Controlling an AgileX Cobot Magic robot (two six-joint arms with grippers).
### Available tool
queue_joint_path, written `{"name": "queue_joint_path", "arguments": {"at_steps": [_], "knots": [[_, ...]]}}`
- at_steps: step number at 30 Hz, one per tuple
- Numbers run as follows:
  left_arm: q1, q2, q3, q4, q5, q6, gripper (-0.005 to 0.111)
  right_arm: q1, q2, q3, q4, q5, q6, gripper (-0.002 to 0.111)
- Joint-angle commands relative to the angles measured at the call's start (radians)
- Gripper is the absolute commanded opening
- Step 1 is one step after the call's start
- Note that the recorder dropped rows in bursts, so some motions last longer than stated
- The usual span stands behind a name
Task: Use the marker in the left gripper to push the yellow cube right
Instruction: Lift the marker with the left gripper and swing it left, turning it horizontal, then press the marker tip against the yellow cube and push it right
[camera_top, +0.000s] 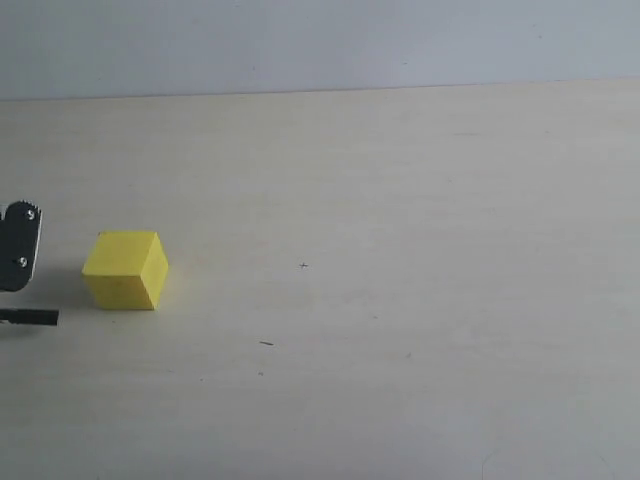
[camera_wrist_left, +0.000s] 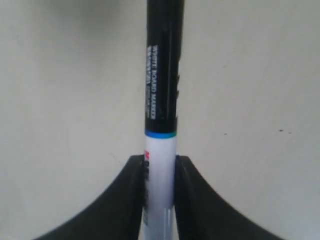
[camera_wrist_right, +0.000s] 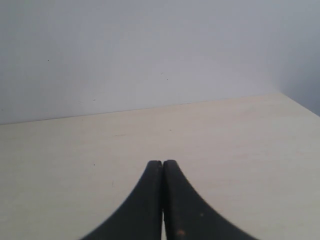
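As its jaws pinch, left claw (camera_wrist_left: 160, 160) holds marker (camera_wrist_left: 162, 75).

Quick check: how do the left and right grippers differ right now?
The left gripper is clamped on the marker, fingers held apart by its white barrel; the right gripper is shut on nothing, fingers touching. The left faces down at the table; the right faces across it toward the wall. Both have black curved fingers.
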Motion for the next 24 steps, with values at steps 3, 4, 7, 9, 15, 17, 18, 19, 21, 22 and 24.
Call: {"name": "queue_joint_path", "arguments": {"at_steps": [3, 4, 7, 9, 15, 17, 18, 19, 21, 22, 24], "knots": [[0.066, 0.041, -0.026, -0.162, 0.025, 0.288, 0.000, -0.008, -0.006, 0.004, 0.000, -0.005, -0.001, 0.000], [0.085, 0.041, -0.046, -0.164, 0.025, 0.298, 0.000, -0.008, -0.006, 0.004, 0.000, -0.005, -0.001, 0.000], [0.141, 0.043, -0.108, -0.193, 0.030, 0.362, 0.000, -0.008, -0.006, 0.004, 0.000, -0.005, -0.001, 0.000], [0.169, 0.043, -0.135, -0.234, 0.030, 0.413, 0.000, -0.008, -0.006, 0.004, 0.000, -0.005, -0.001, 0.000], [0.198, 0.085, -0.155, -0.286, -0.074, 0.565, 0.000, -0.008, -0.006, 0.004, 0.000, -0.005, -0.001, 0.000], [0.198, 0.108, -0.155, -0.286, -0.097, 0.605, 0.000, -0.008, -0.006, 0.004, 0.000, -0.005, -0.001, 0.000], [0.198, 0.118, -0.155, -0.286, -0.108, 0.607, 0.000, -0.008, -0.006, 0.004, 0.000, -0.005, -0.001, 0.000], [0.198, 0.124, -0.155, -0.286, -0.125, 0.600, 0.000, -0.008, -0.006, 0.004, 0.000, -0.005, -0.001, 0.000], [0.201, 0.125, -0.155, -0.291, -0.150, 0.582, 0.000, -0.008, -0.006, 0.004, 0.000, -0.005, -0.001, 0.000], [0.207, 0.125, -0.155, -0.298, -0.161, 0.582, 0.000, -0.008, -0.006, 0.004, 0.000, -0.005, -0.001, 0.000], [0.225, 0.123, -0.155, -0.325, -0.165, 0.592, 0.000, -0.008, -0.006, 0.004, 0.000, -0.005, -0.001, 0.000]]}}
